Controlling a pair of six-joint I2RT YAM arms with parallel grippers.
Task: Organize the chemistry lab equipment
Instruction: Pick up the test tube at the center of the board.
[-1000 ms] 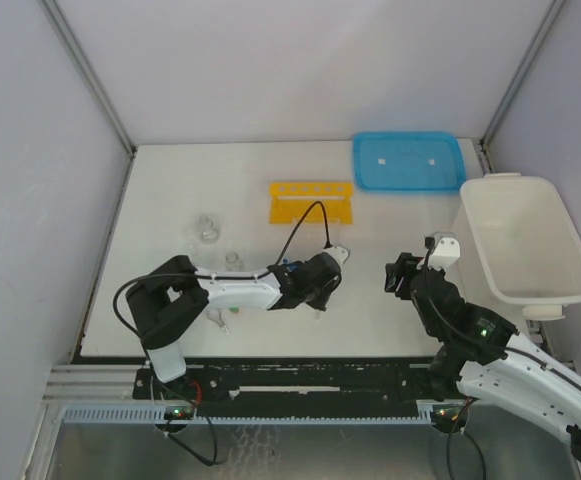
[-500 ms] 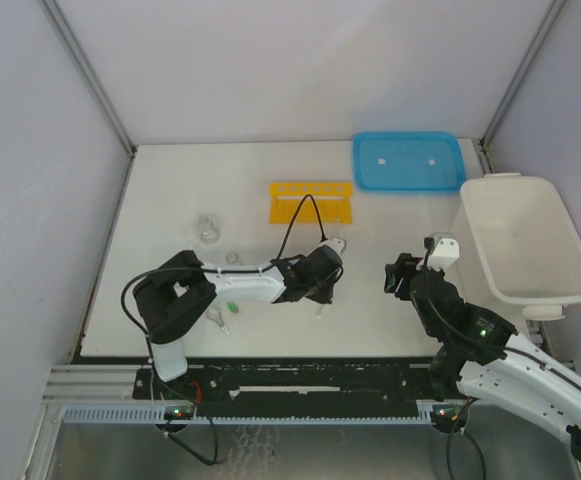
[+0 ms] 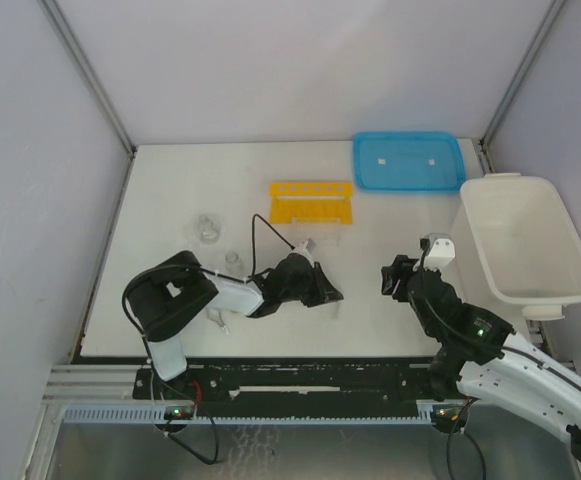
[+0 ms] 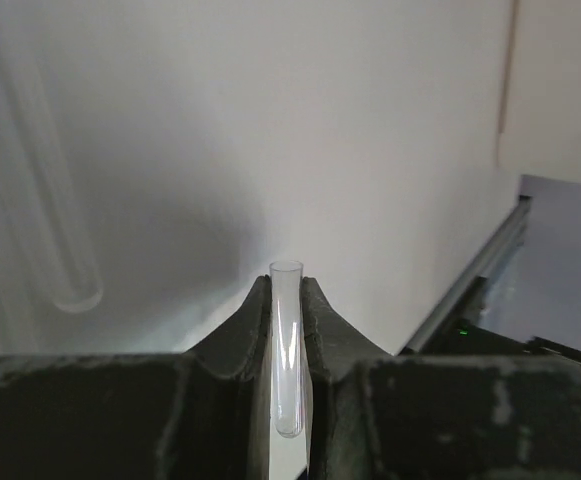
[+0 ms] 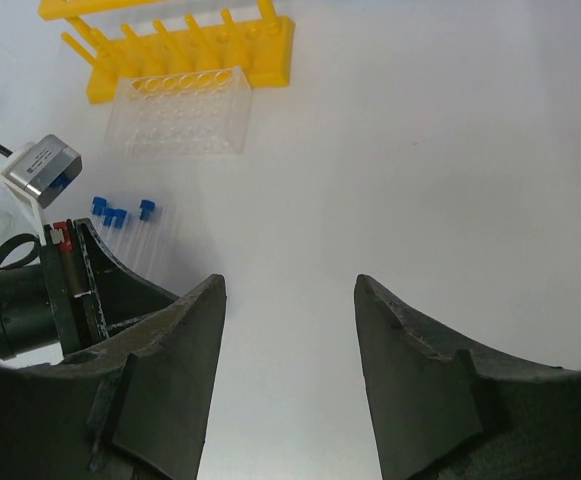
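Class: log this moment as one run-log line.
left gripper: shut on clear tube | right gripper: open, empty | yellow rack: no tubes visible

The left arm lies low, its gripper (image 3: 332,296) pointing toward 3 o'clock, fingers (image 4: 257,330) pinched on a clear tube (image 4: 287,345). The right arm reaches from 5 o'clock toward 10 o'clock, its gripper (image 5: 288,375) raised, jaws parted and holding nothing.

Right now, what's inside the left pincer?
A thin clear glass tube sits pinched between the left pincer's two dark fingers, open end poking out past the tips. Its rounded bottom shows between them; the fingers cover its sides.
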